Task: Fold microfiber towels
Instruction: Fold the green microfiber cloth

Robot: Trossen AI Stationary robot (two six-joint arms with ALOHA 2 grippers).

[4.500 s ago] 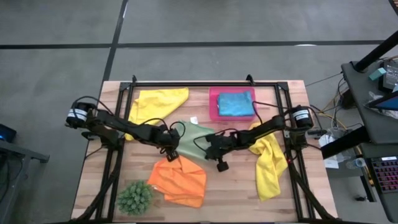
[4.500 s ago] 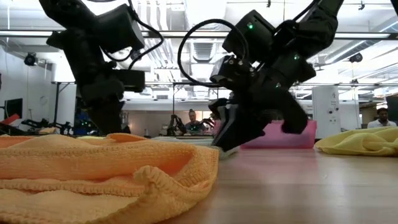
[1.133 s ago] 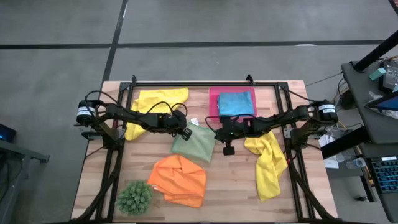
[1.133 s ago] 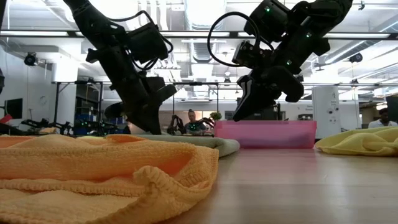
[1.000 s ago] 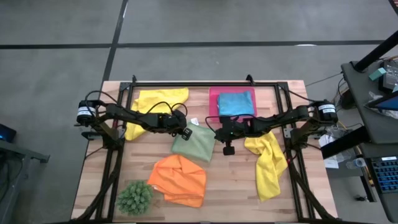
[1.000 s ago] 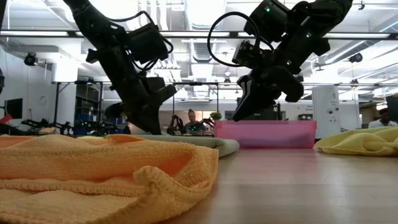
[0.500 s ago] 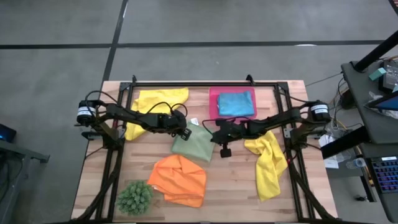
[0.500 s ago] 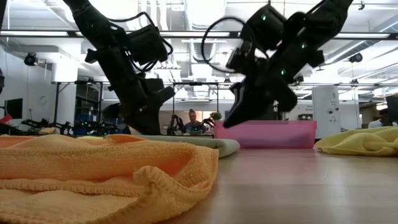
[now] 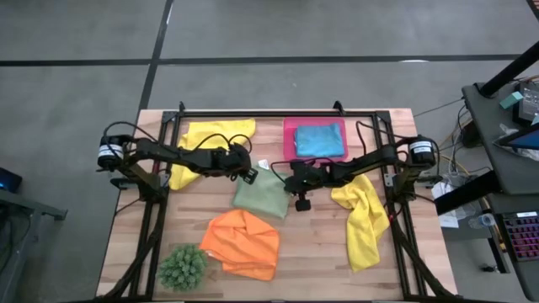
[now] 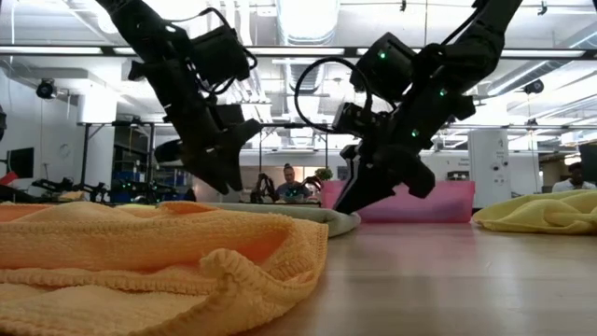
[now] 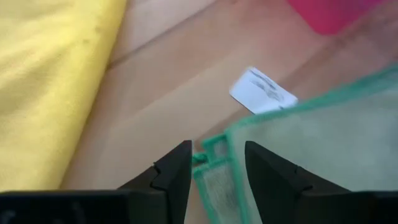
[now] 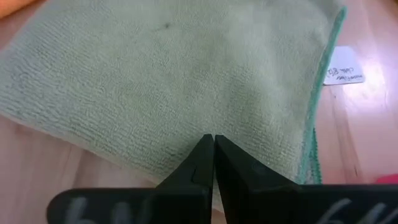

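At the table's near left corner sat a spiky green plant ball (image 9: pixel 183 267), and beside it an orange towel (image 9: pixel 242 243) lay crumpled near the front edge. Farther back on the left, a yellow towel (image 9: pixel 205 140) was spread loosely under the left arm. The left gripper (image 9: pixel 250 174) hovered at the back left corner of the sage green towel (image 9: pixel 263 194), which lay folded flat in the middle of the table. Its fingers (image 11: pixel 174 171) stood parted, with the towel's green-stitched corner (image 11: pixel 211 155) showing in the gap between them and nothing held. A small white tag (image 11: pixel 262 91) lay on the wood just beyond that corner.

The right gripper (image 9: pixel 296 183) hung over the green towel's right edge, its fingers (image 12: pixel 200 163) pressed together with no cloth between them. Behind it stood the pink tray (image 9: pixel 290 145), holding a folded turquoise blue towel (image 9: pixel 319 140). To the right, a second yellow towel (image 9: pixel 364 220) trailed in a long rumpled strip toward the table's front, well apart from the green one.
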